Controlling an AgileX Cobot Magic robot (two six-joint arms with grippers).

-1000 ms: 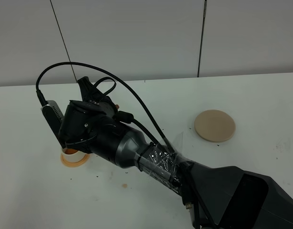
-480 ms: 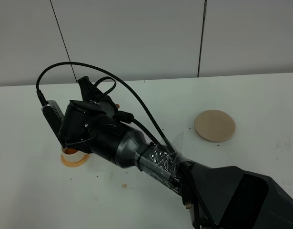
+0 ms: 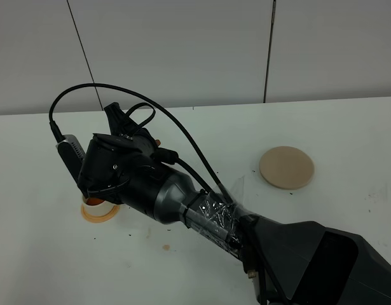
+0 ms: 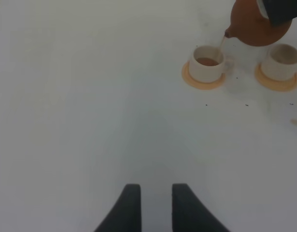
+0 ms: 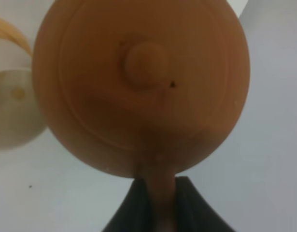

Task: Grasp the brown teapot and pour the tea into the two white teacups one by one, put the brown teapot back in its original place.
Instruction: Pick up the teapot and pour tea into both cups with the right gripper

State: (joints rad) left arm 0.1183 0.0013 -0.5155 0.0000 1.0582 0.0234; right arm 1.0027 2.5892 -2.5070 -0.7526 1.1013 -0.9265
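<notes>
The brown teapot [image 4: 258, 23] hangs tilted above the counter [image 3: 348, 127], spout down over a white teacup [image 4: 206, 67]. A thin line of tea [image 4: 220, 42] runs from the spout into that cup, and dark liquid shows inside it. The second teacup [image 4: 282, 62] stands just beside the first, under the pot's belly; I cannot tell what it contains. Each cup sits on an orange coaster [image 4: 202, 83].

The right gripper [image 5: 159, 186] has its jaws clamped on the pot's loop handle, one finger on either side. The left gripper [image 4: 155, 189] holds nothing; its jaws are parted by a narrow gap over the counter, well apart from the cups.

My high camera loses the pot behind the right arm [image 3: 157, 190] and shows only one cup, toward the counter's left edge. It alone shows the beige disc [image 3: 287, 167], toward the right edge.
</notes>
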